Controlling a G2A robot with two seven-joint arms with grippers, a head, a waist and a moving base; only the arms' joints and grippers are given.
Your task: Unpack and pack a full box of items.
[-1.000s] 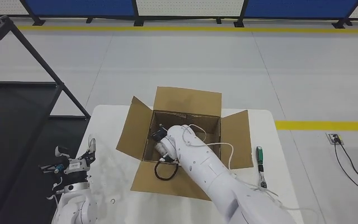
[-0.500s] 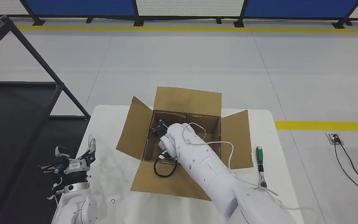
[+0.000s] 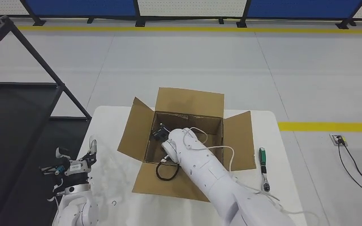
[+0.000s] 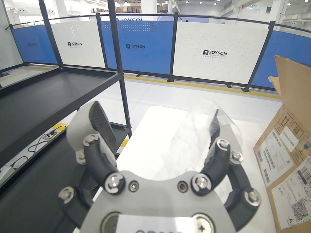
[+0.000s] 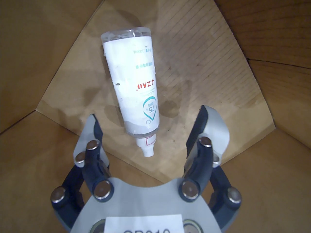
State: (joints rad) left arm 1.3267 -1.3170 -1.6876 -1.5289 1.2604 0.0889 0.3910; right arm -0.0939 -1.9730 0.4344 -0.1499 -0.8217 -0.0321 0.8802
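Note:
An open cardboard box [image 3: 189, 102] stands in the middle of the white table [image 3: 113, 121]. My right arm goes down into it, the wrist camera [image 3: 160, 134] near the box's left inner wall. Inside, a white bottle [image 5: 132, 83] with a small nozzle lies on the box floor [image 5: 194, 61]. My right gripper [image 5: 149, 118] hangs open just above the bottle's nozzle end, one finger on each side, not touching it. My left gripper [image 4: 155, 115] is open and holds nothing at the table's left edge [image 3: 76, 153], beside the box's outer wall [image 4: 286, 146].
A green-handled tool [image 3: 263, 168] lies on the table right of the box. Clear plastic film [image 4: 206, 122] lies on the table ahead of my left gripper. A black shelf rack [image 4: 60, 83] stands close to the table's left side. The four box flaps stand out around the opening.
My right arm has shifted slightly toward the near side inside the box, and its black cable loop swung with it. The left arm has not moved.

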